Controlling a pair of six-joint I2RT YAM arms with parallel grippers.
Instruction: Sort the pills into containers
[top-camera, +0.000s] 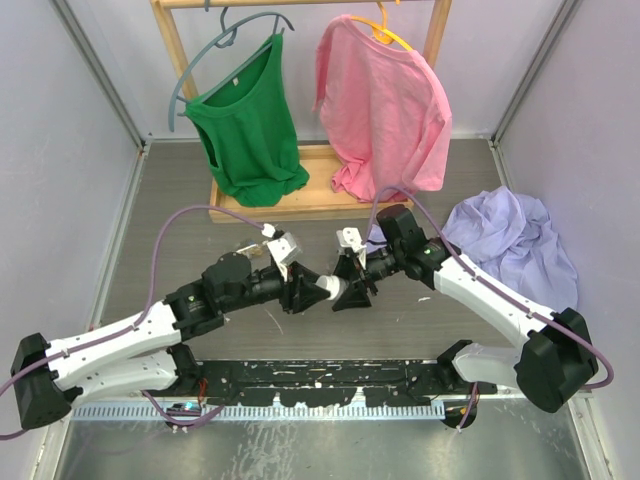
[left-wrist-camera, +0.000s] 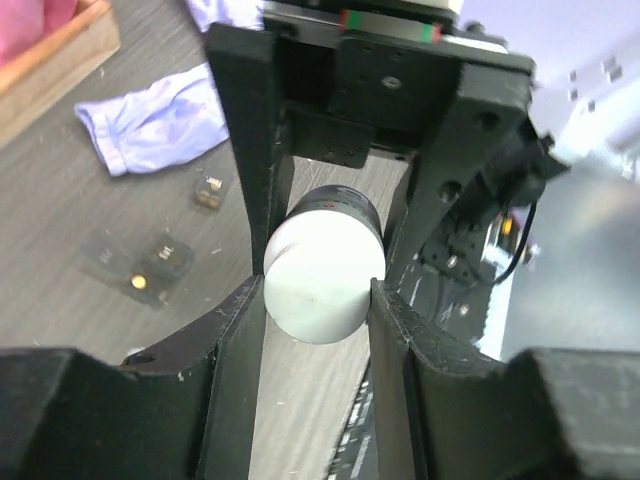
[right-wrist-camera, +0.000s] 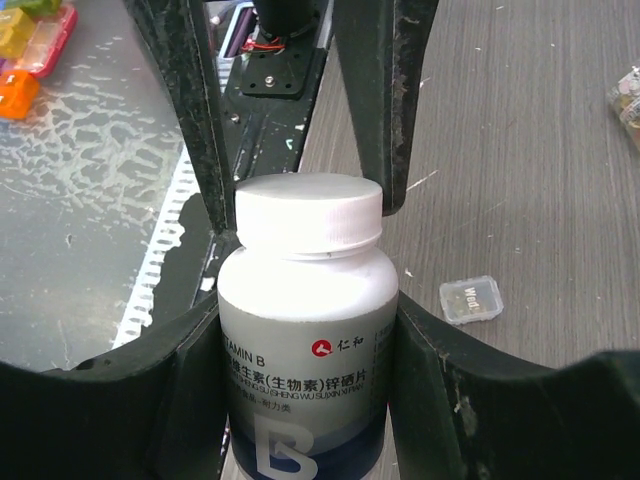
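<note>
My right gripper (right-wrist-camera: 308, 330) is shut on a white vitamin B pill bottle (right-wrist-camera: 305, 330), its fingers clamping the body from both sides. In the top view the bottle (top-camera: 331, 286) hangs between the two arms above the table's middle. My left gripper (left-wrist-camera: 320, 290) is shut on the bottle's white cap (left-wrist-camera: 322, 275), one finger against each side. From the right wrist view, its fingers (right-wrist-camera: 200, 130) flank the cap (right-wrist-camera: 308, 210). Tiny containers lie on the table: dark tubs (left-wrist-camera: 160, 262) (left-wrist-camera: 208, 190) and a clear one marked "Wed" (right-wrist-camera: 470, 299). A yellow pill shows in a dark tub.
A wooden rack holding a green shirt (top-camera: 245, 125) and a pink shirt (top-camera: 385, 105) stands at the back. A lilac cloth (top-camera: 515, 235) is bunched at the right. A coloured pill box (right-wrist-camera: 30, 40) lies beyond the near rail (top-camera: 320, 375).
</note>
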